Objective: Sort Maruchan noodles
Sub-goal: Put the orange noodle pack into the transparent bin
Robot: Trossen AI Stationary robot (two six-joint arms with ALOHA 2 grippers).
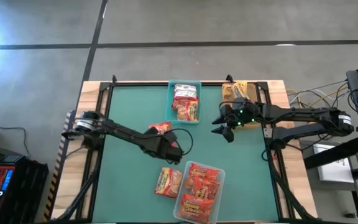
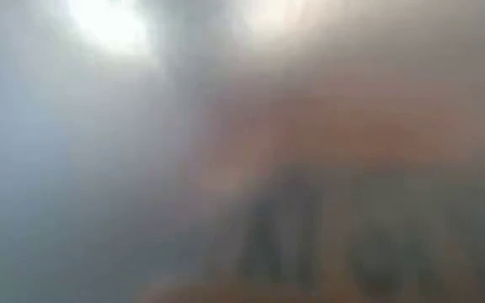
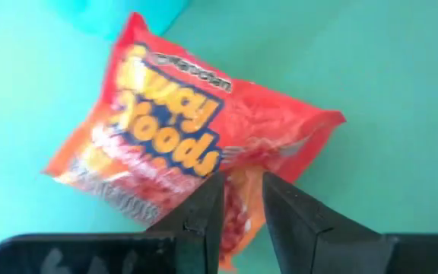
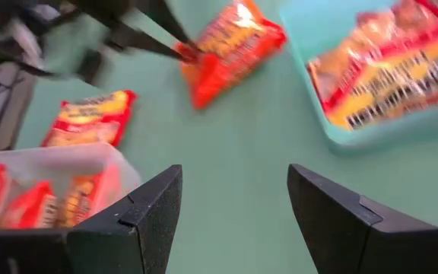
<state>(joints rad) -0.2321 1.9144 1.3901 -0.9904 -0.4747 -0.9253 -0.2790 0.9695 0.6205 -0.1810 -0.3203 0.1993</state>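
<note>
My left gripper [image 1: 161, 135] is shut on a red-orange Maruchan noodle packet [image 1: 159, 128] over the middle of the green table. The right wrist view shows that packet [image 4: 230, 46] too. A teal bin [image 1: 197, 87] at the far middle holds red-and-white packets. A clear bin [image 1: 218, 177] at the near edge holds several red-orange packets. One packet [image 1: 168, 182] lies flat on the table beside it. My right gripper [image 1: 221, 127] hovers open and empty [image 4: 234, 198] at the far right, by a tan bin [image 1: 236, 92] with yellow packets. The low view is a blur. My left gripper pinches one crimped end of the packet [image 3: 238, 199] between its two fingers [image 3: 204, 213], which lie across that edge. The fingers slant downward at it. The packet [image 3: 166, 144] sticks out beyond the fingertips, tilted, label side up.
Bare green table lies to the left and between the teal bin and the clear bin [image 4: 44, 164]. The table has a raised dark frame [image 1: 98, 106] along its edges. Cables [image 1: 316, 96] lie beyond the right edge.
</note>
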